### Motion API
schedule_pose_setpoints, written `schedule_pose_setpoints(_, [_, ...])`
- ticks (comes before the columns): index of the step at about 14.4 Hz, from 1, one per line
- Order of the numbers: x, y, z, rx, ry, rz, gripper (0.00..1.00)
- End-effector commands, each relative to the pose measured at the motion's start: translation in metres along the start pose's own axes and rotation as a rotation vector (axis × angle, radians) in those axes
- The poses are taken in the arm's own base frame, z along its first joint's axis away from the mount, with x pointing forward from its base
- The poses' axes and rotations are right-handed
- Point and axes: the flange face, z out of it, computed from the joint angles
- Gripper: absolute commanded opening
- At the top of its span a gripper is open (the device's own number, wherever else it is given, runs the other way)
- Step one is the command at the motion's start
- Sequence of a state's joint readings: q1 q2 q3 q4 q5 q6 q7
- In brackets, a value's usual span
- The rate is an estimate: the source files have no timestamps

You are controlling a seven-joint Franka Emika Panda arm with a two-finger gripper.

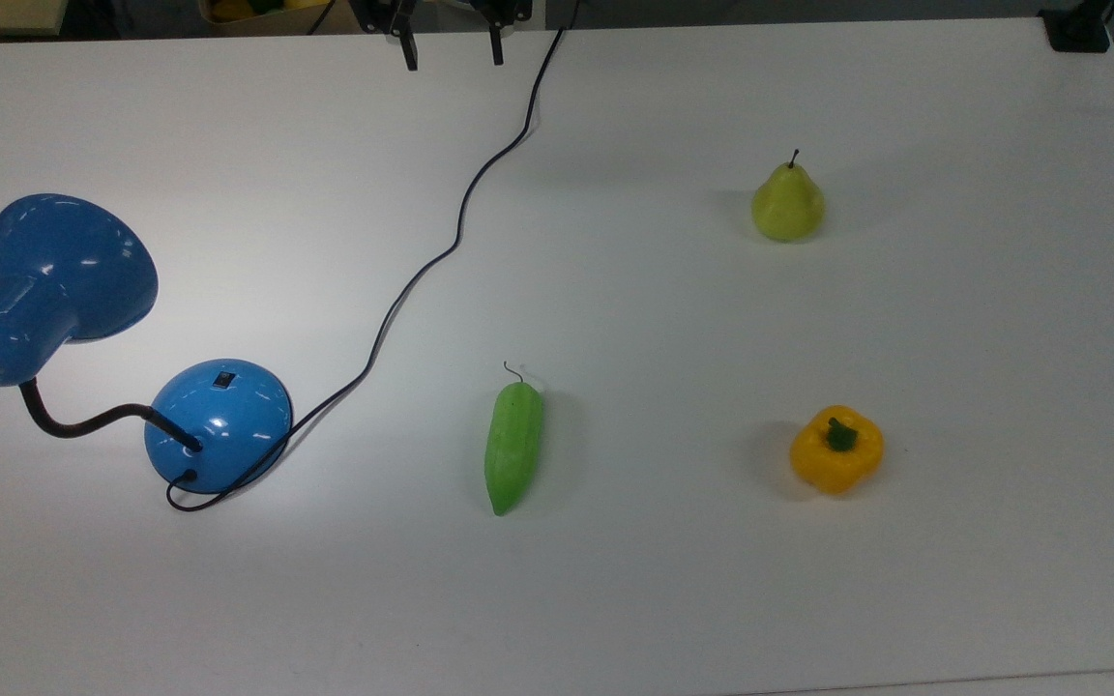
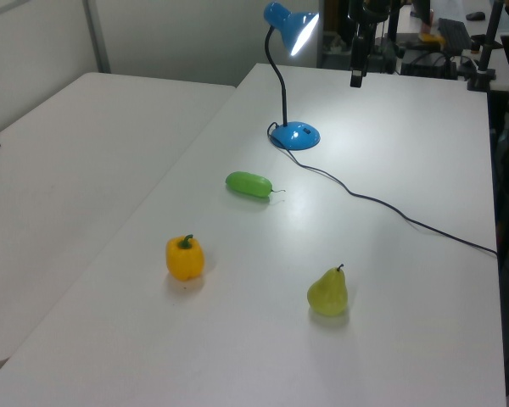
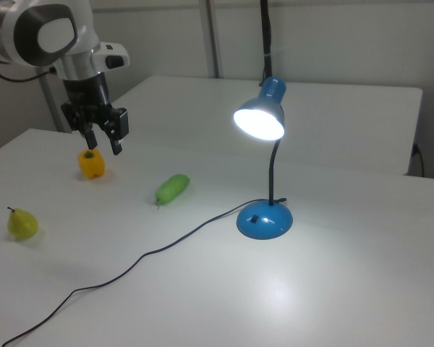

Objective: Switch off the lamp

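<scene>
The blue lamp stands at the top view's left with its domed base point(image 1: 219, 422), a small black switch point(image 1: 222, 379) on top, a black gooseneck and a flared shade point(image 1: 59, 275). It is lit: the shade point(image 3: 260, 123) glows and throws a bright patch on the white table point(image 1: 673, 599). Its black cord point(image 1: 460, 222) runs from the base to the far edge. My gripper point(image 1: 452, 50) hangs open and holds nothing above the far edge, well away from the base point(image 3: 264, 220). It also shows in the right view point(image 3: 103, 143) and the left view point(image 2: 355, 76).
A green cucumber point(image 1: 513, 447) lies right of the lamp base in the top view. A yellow bell pepper point(image 1: 836, 449) and a green pear point(image 1: 787, 205) stand further right. A second white table point(image 2: 76, 153) adjoins in the left view.
</scene>
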State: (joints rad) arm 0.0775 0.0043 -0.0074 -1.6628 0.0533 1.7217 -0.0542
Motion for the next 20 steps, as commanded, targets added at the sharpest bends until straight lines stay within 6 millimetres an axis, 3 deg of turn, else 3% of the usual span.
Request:
schedule_pose_setpoints(1, [-0.0016, 0.0023, -0.0005, 0.011, 0.025, -0.016, 0.34])
schedule_pose_setpoints(6, [-0.0012, 0.0024, 0.0010, 0.011, 0.023, -0.017, 0.09])
schedule_pose_setpoints(14, [-0.0009, 0.0023, 0.0018, 0.012, 0.022, -0.015, 0.08])
schedule_pose_setpoints(20, [-0.0003, 0.0021, 0.0032, 0.015, 0.022, -0.016, 0.00])
